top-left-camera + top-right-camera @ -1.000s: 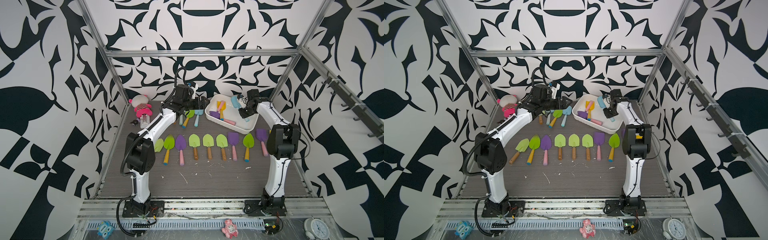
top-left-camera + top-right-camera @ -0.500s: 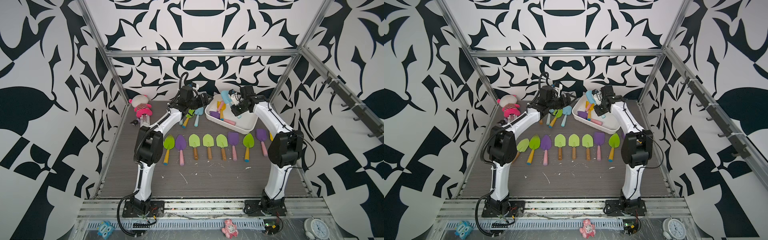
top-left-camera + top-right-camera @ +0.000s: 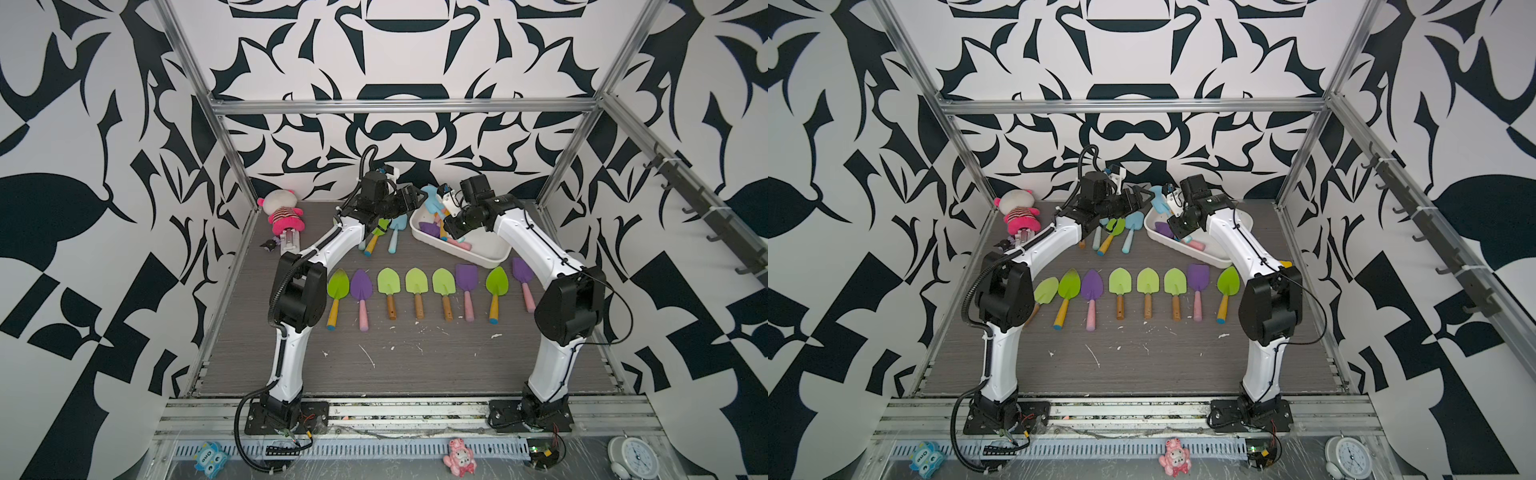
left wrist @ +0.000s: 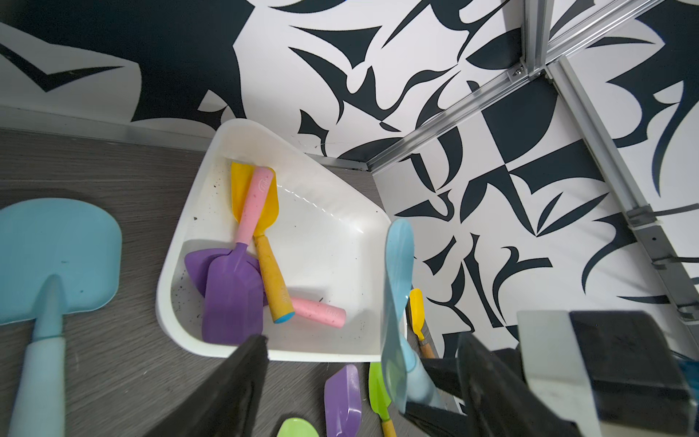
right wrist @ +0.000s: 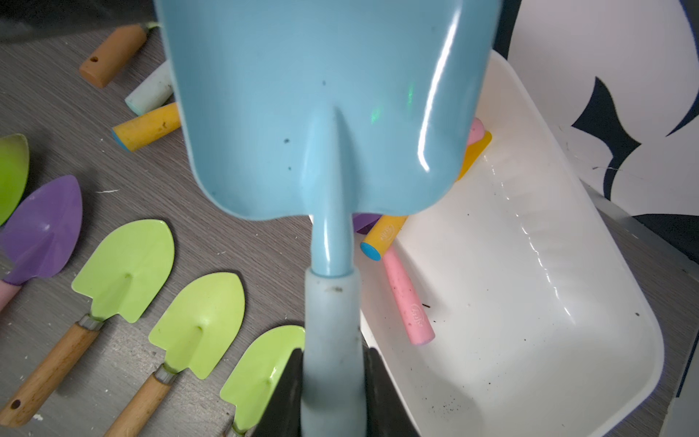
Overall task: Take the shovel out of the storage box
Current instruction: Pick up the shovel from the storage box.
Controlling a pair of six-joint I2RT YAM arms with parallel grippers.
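A light blue shovel [image 5: 321, 106] hangs in the air over the near-left end of the white storage box [image 3: 490, 262], blade up. My right gripper [image 5: 333, 378] is shut on its pale handle, seen in both top views [image 3: 1171, 203]. My left gripper [image 4: 362, 340] stands open just left of it [image 3: 415, 198]. In the left wrist view the shovel [image 4: 397, 302] shows edge-on between the open fingers, closer to one. Inside the storage box [image 4: 333, 234] lie two purple shovels [image 4: 232, 295] with pink handles and a yellow shovel [image 4: 261, 204].
A row of green and purple shovels [image 3: 415, 286] lies across the middle of the table. More shovels [image 3: 395, 232] lie left of the box under my left arm. A plush doll [image 3: 282, 216] sits at the back left. Frame posts stand at both back corners.
My right gripper has carried the blue shovel left, from over the middle of the box to its left end. My left gripper has moved right to meet it, still open.
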